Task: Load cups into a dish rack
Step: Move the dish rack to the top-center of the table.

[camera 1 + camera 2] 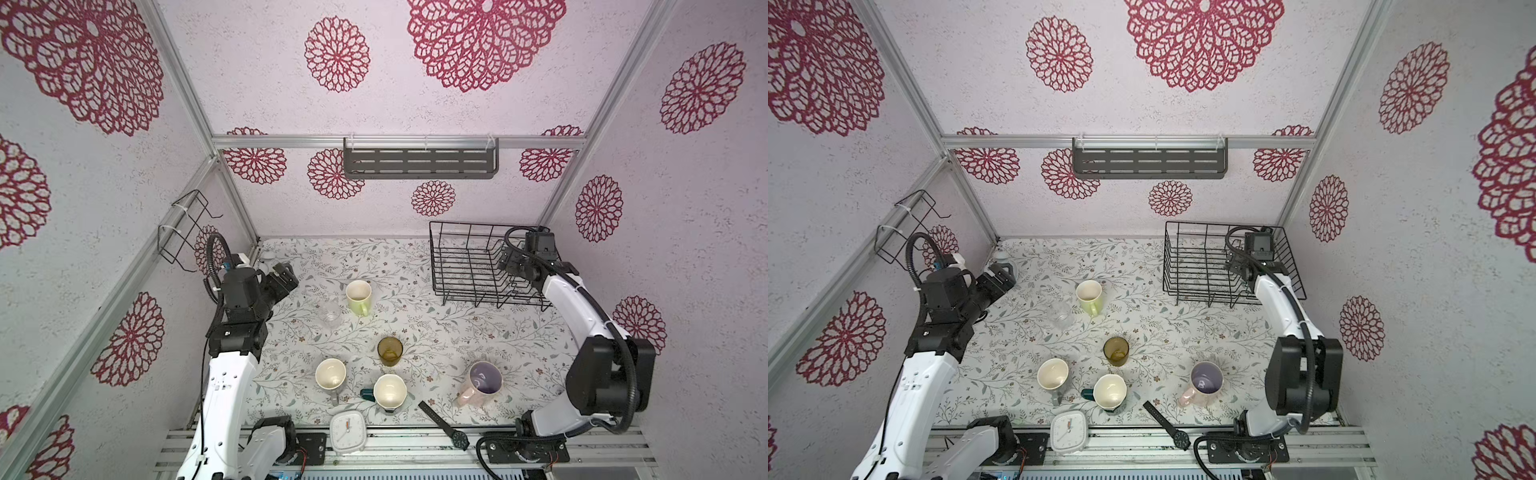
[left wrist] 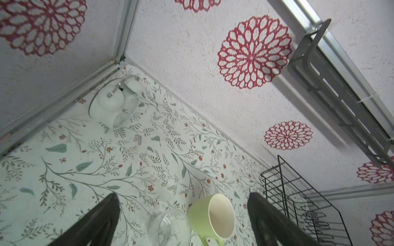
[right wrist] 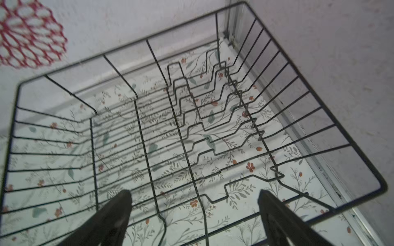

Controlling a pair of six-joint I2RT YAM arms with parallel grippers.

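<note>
Cups before, left of dish rack; clock, seemingly, behind them.

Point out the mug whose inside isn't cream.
The pink mug: its inside is lilac, while the lime-green mug, grey mug and teal mug are cream inside.

Soft, even, pinkish light across both top views, barely a shadow anywhere, and the wide lens bows the edges. The right wrist view is smeared: the black wire dish rack beyond the right arm's dark fingers blurs. The left wrist view is crisper, yet the left arm's fingers go soft, and the small clear glass between them looks hazy.
</note>
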